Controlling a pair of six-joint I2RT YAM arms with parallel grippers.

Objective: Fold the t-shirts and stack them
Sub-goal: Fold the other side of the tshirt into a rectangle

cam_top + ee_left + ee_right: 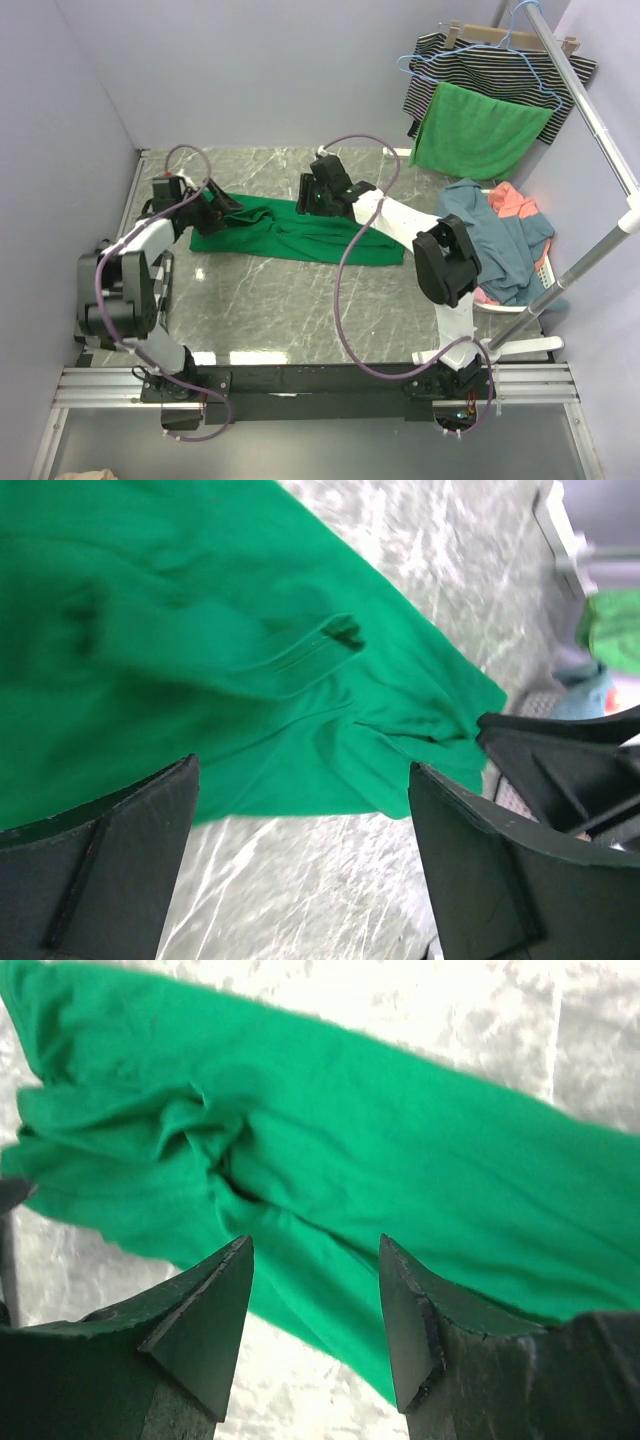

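An emerald green t-shirt (300,232) lies rumpled in a long band across the marble table. It fills part of the left wrist view (200,650) and part of the right wrist view (400,1170). My left gripper (222,208) is open and empty at the shirt's left end, its fingers over the shirt's edge and bare table. My right gripper (312,196) is open and empty just above the shirt's far edge near the middle. A dusty blue t-shirt (495,235) and a coral one (515,203) lie heaped at the right.
The heap sits in a white basket (545,270) at the table's right edge. A metal rack (590,110) at the back right holds a bright green cloth (480,132) and a black-and-white striped garment (500,62) on hangers. Walls close the left and back.
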